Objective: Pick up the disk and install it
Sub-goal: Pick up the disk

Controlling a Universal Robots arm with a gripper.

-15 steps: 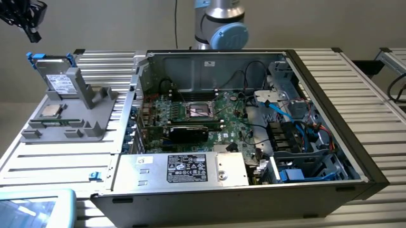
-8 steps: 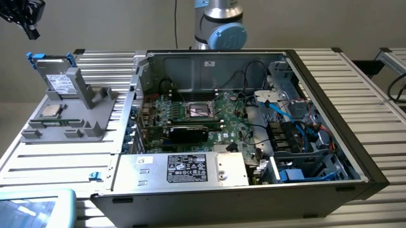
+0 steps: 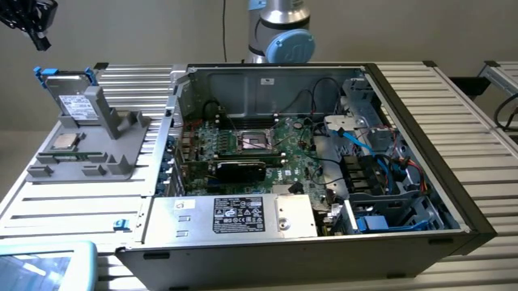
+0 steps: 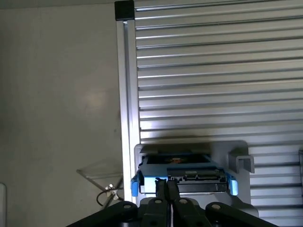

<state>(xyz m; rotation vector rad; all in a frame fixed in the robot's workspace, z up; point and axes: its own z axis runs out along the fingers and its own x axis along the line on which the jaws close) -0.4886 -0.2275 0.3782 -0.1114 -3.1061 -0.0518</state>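
The claw [image 4: 167,188], fingers pressed together, is hovering over the disk [image 4: 196,182], which is standing upright beneath it in a grey holder [image 4: 239,163] on the worktop [image 4: 213,71]. The pick-up step seems not yet begun; grasping calls for spreading the fingers.

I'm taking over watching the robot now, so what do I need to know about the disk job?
Gripper: shut, holding nothing, hovering over the disk.
Disk: standing upright in the grey holder on the exterior view's left, beside the open computer case.
Done: nothing that shows; the disk is not yet gripped.
Left: picking the disk up and installing it.
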